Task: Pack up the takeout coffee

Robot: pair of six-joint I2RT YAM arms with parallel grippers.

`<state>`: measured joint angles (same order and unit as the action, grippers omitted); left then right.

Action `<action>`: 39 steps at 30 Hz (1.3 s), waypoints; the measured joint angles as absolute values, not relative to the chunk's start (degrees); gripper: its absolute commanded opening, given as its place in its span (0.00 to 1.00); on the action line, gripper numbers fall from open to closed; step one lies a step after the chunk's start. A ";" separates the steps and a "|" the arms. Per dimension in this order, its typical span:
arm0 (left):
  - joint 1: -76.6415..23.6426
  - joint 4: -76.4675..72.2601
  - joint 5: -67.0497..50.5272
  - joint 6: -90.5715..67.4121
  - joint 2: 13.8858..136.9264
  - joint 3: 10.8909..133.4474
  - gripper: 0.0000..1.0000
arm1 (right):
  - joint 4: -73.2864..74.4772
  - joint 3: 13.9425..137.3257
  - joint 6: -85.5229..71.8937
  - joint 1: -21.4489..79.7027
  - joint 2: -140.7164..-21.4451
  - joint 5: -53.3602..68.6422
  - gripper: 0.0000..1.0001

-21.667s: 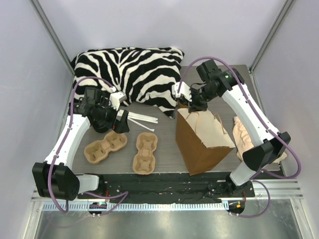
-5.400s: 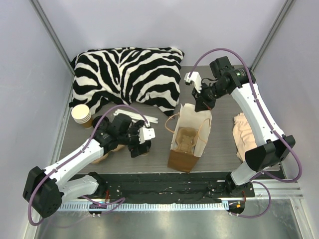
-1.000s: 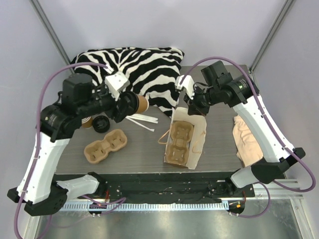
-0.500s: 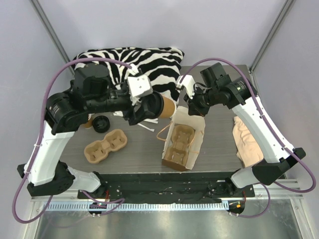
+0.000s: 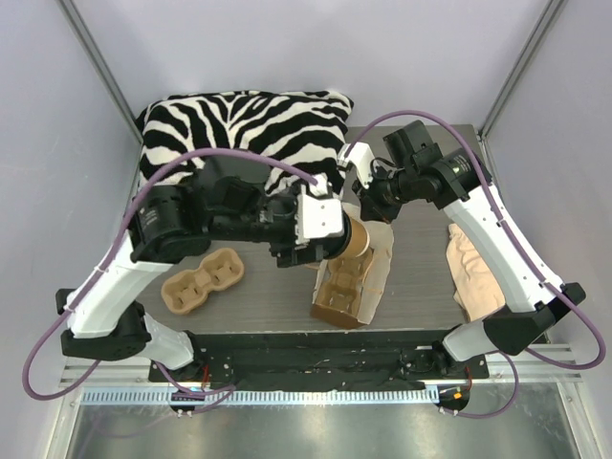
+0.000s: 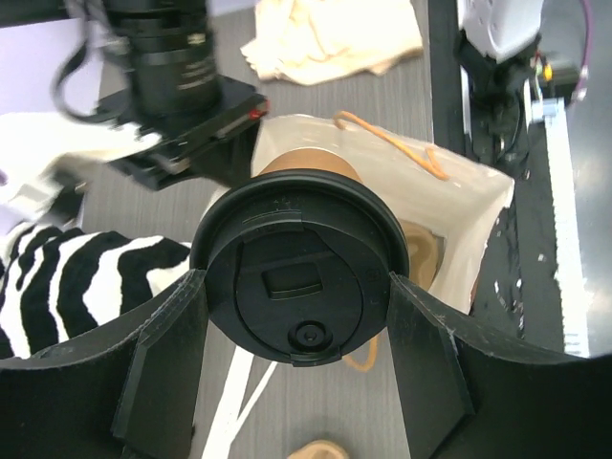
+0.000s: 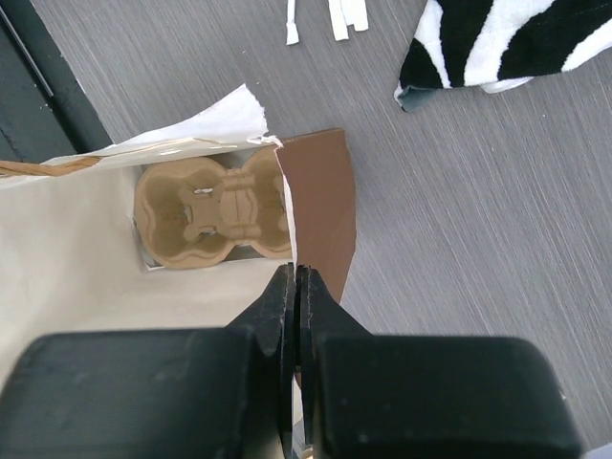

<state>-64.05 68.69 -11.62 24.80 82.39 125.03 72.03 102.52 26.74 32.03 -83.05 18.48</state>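
Note:
The takeout coffee (image 5: 356, 240), a brown paper cup with a black lid (image 6: 298, 280), is held sideways in my left gripper (image 6: 295, 359), which is shut on it. The cup hangs over the open mouth of the brown paper bag (image 5: 378, 256). A pulp cup carrier (image 7: 212, 212) lies at the bottom of the bag (image 7: 320, 196). My right gripper (image 7: 296, 277) is shut on the bag's far rim and holds it open; it also shows in the top view (image 5: 375, 203).
A second pulp carrier (image 5: 201, 282) lies on the table at the left. A zebra-striped pillow (image 5: 244, 139) fills the back. White stir sticks (image 7: 330, 17) lie near it. A beige cloth (image 5: 470, 263) lies at the right edge.
My left arm has carried the coffee from over the pillow's edge rightward and forward to above the bag's mouth. The right gripper has stayed on the bag's rim.

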 measured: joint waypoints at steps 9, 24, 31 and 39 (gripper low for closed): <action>-67.05 68.75 -5.34 29.02 83.77 116.84 0.20 | 72.03 102.52 26.70 32.03 -83.29 18.87 0.01; -68.25 63.37 -3.88 32.38 87.48 108.25 0.19 | 70.54 100.29 23.57 32.03 -82.89 21.12 0.01; -68.40 57.78 -3.53 32.03 87.02 96.31 0.18 | 70.02 94.32 21.21 32.03 -78.98 23.73 0.03; -68.23 50.61 -4.73 31.53 82.52 85.25 0.18 | 69.06 86.17 17.26 32.03 -71.05 27.59 0.61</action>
<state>-68.23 50.61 -4.73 31.53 82.52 85.25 69.06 86.17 17.26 32.03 -71.05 27.59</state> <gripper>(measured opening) 0.710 0.522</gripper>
